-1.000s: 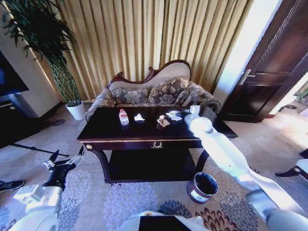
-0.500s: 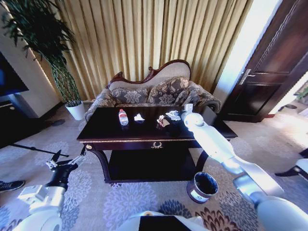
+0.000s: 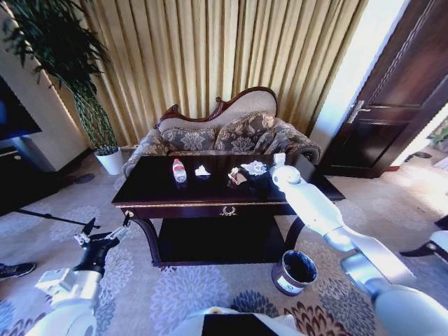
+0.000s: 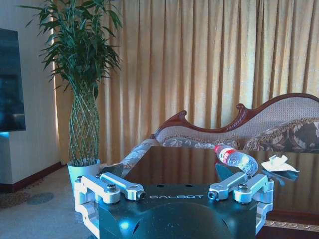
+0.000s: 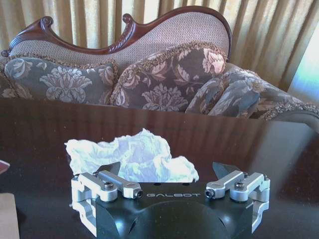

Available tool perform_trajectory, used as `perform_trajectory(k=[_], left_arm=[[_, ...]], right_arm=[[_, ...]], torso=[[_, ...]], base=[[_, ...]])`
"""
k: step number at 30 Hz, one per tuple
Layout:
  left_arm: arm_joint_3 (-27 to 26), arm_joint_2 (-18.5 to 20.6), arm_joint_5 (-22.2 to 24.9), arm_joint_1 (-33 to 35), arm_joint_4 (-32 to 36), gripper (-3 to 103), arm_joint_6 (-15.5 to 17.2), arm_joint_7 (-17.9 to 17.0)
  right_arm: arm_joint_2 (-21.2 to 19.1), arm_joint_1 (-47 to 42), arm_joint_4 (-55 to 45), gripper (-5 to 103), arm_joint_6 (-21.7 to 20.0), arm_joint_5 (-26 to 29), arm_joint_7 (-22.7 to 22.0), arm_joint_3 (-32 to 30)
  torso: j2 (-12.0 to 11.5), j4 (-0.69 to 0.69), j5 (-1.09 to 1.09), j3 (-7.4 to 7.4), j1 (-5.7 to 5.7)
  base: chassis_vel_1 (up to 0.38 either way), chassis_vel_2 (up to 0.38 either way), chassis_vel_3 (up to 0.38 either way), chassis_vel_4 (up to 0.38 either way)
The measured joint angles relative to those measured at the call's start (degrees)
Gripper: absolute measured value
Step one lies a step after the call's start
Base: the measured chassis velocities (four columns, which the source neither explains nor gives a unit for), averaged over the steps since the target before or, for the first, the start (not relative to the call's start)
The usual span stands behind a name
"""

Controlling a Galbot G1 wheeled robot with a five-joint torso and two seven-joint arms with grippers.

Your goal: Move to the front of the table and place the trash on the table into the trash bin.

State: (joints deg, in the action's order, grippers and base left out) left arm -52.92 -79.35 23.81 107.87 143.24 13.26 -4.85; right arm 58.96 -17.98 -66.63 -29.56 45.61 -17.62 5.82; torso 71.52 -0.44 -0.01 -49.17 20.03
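Note:
On the dark glossy table [image 3: 157, 189] lie a clear bottle [image 3: 180, 169] with a red cap, a small white scrap [image 3: 202, 170], a brownish wrapper [image 3: 236, 176] and crumpled white paper [image 3: 254, 166]. My right gripper [image 3: 264, 175] reaches over the table's right part. In the right wrist view it [image 5: 168, 168] is open, low over the tabletop [image 5: 259, 144], with the crumpled paper [image 5: 134, 154] just ahead between its fingers, not touching. My left gripper [image 3: 106, 227] hangs open beside the table's left front corner, holding nothing. Past it [image 4: 174, 174] I see the bottle [image 4: 235, 159]. The trash bin [image 3: 294, 271] stands on the carpet by the right front leg.
A patterned sofa [image 3: 224, 136] sits right behind the table, with curtains beyond. A plant in a white pot [image 3: 112, 161] stands at the back left and a dark door [image 3: 392, 105] at the right. Open carpet lies in front of the table.
My right arm has shifted slightly over the table, first leftward, then back a little, staying by the crumpled paper. The left gripper has drifted a bit to the right.

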Motion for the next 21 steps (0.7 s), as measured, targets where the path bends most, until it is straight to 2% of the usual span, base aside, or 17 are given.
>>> perform_trajectory(k=[3, 5, 7, 11, 12, 14, 21], left_arm=[[-0.05, 0.0, 0.0, 0.0, 0.0, 100, -0.11, -0.05], [-0.1, -0.02, 0.0, 0.0, 0.0, 100, -0.32, -0.06], [-0.12, -0.02, 0.0, 0.01, 0.0, 100, -0.39, -0.06], [-0.2, -0.11, 0.02, -0.03, 0.0, 100, -0.86, -0.07], [-0.2, -0.11, 0.02, -0.03, 0.0, 100, -0.86, -0.07], [-0.24, -0.17, 0.02, 0.06, 0.0, 100, -1.01, -0.08], [-0.31, -0.17, 0.01, -0.04, 0.0, 100, -1.15, -0.08]], right_arm=[[0.02, -0.31, -0.31, 102, -0.05, 0.02, -0.28, 0.0], [-0.01, -0.74, -1.31, 94, -0.31, 0.09, -0.78, 0.0], [-0.06, -0.96, -1.66, 94, -0.43, 0.14, -1.06, 0.01], [-0.25, -1.41, -1.71, 76, -0.48, 0.16, -1.37, 0.01], [-0.25, -1.41, -1.71, 76, -0.48, 0.16, -1.37, 0.01], [-0.53, -1.76, -1.71, 67, -0.48, 0.12, -1.39, -0.13], [-1.06, -2.29, -1.87, 65, -0.48, 0.1, -1.39, -0.58]], torso=[[0.0, 0.0, 0.0, 0.0, 0.0], [0.0, 0.01, -0.01, 0.0, 0.0], [0.0, 0.02, -0.01, 0.0, 0.0], [0.0, 0.01, 0.0, 0.0, 0.0], [0.0, 0.01, 0.0, 0.0, 0.0], [0.0, 0.01, 0.0, 0.0, 0.0], [0.0, 0.01, 0.0, 0.0, 0.0]], base=[[0.0, 0.0, 0.0, 0.0], [0.0, 0.0, 0.0, 0.0], [0.0, 0.0, 0.0, 0.0], [0.0, 0.0, 0.0, 0.0], [0.0, 0.0, 0.0, 0.0], [0.0, 0.0, 0.0, 0.0], [0.0, 0.0, 0.0, 0.0]])
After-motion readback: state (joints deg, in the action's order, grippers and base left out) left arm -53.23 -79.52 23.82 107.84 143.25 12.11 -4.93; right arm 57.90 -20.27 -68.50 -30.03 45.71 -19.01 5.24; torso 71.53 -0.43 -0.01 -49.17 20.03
